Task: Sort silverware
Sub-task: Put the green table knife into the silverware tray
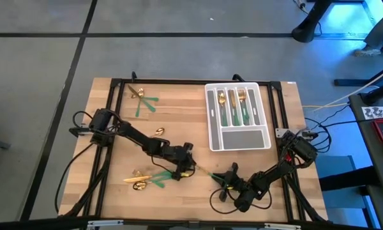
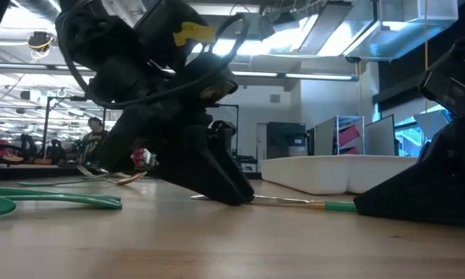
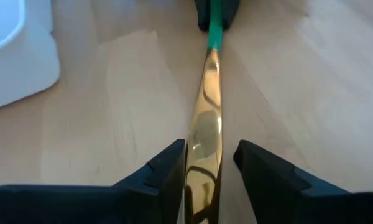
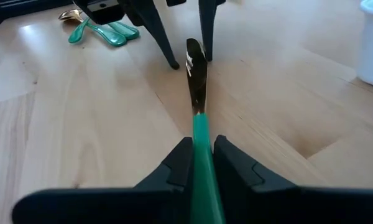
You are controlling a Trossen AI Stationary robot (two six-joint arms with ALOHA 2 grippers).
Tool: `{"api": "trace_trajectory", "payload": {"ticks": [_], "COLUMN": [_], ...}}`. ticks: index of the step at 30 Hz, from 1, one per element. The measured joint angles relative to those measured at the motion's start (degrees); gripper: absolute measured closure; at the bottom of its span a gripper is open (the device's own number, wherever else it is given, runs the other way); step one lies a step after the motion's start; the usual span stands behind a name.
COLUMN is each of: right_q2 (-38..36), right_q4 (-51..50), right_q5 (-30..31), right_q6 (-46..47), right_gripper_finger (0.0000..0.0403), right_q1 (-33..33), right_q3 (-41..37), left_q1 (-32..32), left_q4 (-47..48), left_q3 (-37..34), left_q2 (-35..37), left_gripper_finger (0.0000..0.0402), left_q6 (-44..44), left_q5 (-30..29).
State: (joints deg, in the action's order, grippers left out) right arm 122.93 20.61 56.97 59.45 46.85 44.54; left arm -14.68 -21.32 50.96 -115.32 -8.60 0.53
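A knife (image 1: 207,172) with a gold blade and a green handle lies between my two grippers, near the table's front edge. My right gripper (image 4: 202,158) is shut on its handle. My left gripper (image 3: 211,165) is open, with one finger on either side of the gold blade (image 3: 205,130). The right wrist view shows the same from the other end: the blade's tip (image 4: 194,53) stands between those fingers (image 4: 168,56). More silverware (image 1: 147,180) lies in a loose pile at the front left, and several pieces (image 1: 143,102) lie at the far left. My right gripper pinches the knife's green handle (image 4: 202,140) between its two fingers, which lie along the handle and slant down from the table's right. The knife sticks out ahead of the fingers, low and nearly level; whether its tip rests on the wood I cannot tell. My left gripper: one finger (image 3: 171,168) lies close against the blade's edge, and whether it touches I cannot tell.
A grey-white slotted tray (image 1: 238,137) stands at the far right with several pieces (image 1: 233,105) in its slots. A single gold piece (image 1: 159,132) lies beside the left arm. Bare wood lies between the tray and the far-left pile.
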Motion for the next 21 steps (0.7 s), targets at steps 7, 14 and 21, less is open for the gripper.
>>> {"api": "trace_trajectory", "payload": {"ticks": [7,14,21], "right_q2": [0.1,0.1,-1.0], "right_q4": [0.4,0.8,0.8], "right_q5": [0.0,0.4,-0.2], "right_q6": [-0.5,-0.9,-3.6], "right_gripper_finger": [0.0354,0.0354,0.0352], "right_q1": [0.0,0.0,0.0], "right_q3": [0.0,0.0,0.0], "left_q1": [0.2,0.1,0.1], "left_q4": [-1.2,0.7,1.0], "left_q3": [3.7,4.2,4.2], "left_q2": [-4.7,-4.7,-4.7], "left_gripper_finger": [0.026,0.0271,0.0334], "left_q6": [4.1,5.4,5.1], "left_q5": [2.2,2.9,3.5]}}
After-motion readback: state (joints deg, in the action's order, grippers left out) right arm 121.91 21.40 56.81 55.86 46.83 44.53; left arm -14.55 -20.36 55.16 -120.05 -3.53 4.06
